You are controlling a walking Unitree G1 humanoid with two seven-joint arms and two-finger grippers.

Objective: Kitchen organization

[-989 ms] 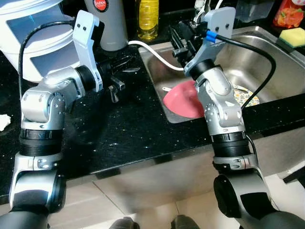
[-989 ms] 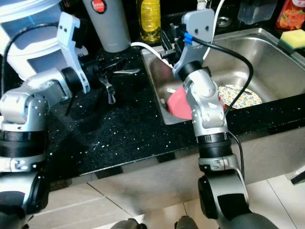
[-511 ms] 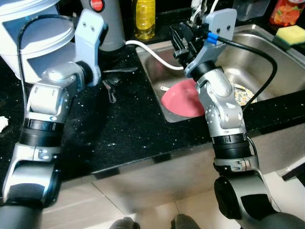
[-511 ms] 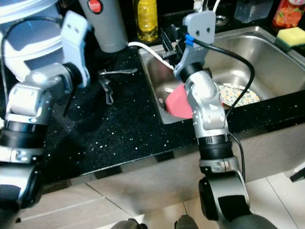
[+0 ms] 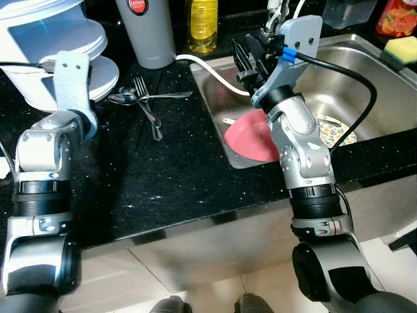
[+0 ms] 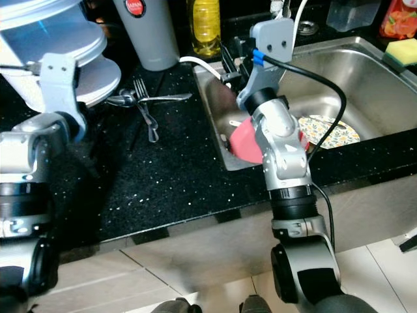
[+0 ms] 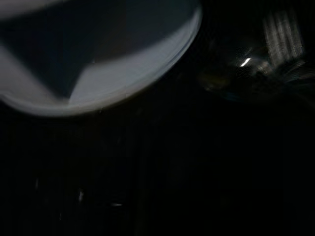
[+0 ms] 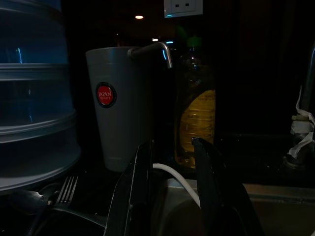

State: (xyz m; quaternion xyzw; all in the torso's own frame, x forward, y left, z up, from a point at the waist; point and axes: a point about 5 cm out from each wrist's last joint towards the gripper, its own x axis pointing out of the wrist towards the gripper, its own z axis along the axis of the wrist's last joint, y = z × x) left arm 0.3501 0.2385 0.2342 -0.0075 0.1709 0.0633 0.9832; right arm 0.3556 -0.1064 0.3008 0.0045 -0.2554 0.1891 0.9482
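A fork and two spoons (image 5: 121,98) lie loose on the black countertop (image 5: 163,176), between the grey tumbler (image 5: 148,32) and the sink (image 5: 352,78), apparently awaiting sorting. The fork's long axis runs from the tumbler toward the counter's front edge, tines toward the tumbler. The right gripper (image 8: 170,191) hovers over the sink's corner, fingers spread and holding nothing. Whether the left arm's fingers are apart or together, I cannot tell.

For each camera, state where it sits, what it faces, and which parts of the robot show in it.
Left and right eye views: head camera looking down at the black counter and sink; both silver arms show.
Left wrist view: dark, blurred; a white rounded container.
Right wrist view: looks along the right gripper, fingers apart, toward the grey cup and yellow bottle.
Shared: the eye views also show the cup, bottle and fork.
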